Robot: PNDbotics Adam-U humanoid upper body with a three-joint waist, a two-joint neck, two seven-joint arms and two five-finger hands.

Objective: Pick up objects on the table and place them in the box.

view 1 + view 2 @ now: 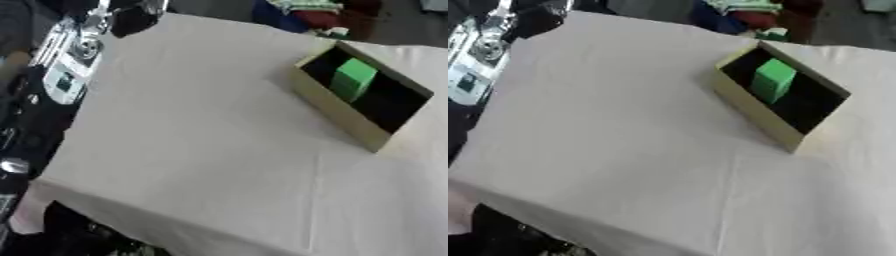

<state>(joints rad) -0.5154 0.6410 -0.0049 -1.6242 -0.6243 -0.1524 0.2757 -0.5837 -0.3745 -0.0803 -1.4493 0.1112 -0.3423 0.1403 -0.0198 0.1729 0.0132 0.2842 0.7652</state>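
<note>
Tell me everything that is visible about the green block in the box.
The green block is a plain, bright green cuboid with flat faces and sharp edges; its material cannot be told, and it looks matte. Its top face is lighter than its shaded front side. It stands inside the shallow tan box with a dark inside, near the box's far end, resting on the dark bottom. Whether it touches a wall of the box cannot be told. No hand touches it.

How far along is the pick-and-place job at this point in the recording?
Done: a green block already sits inside the box. In hand: nothing visible; the left arm lies along the table's left edge, and only the left hand shows. Left: no other loose object appears on the tablecloth, so the job looks finished or nearly so.
</note>
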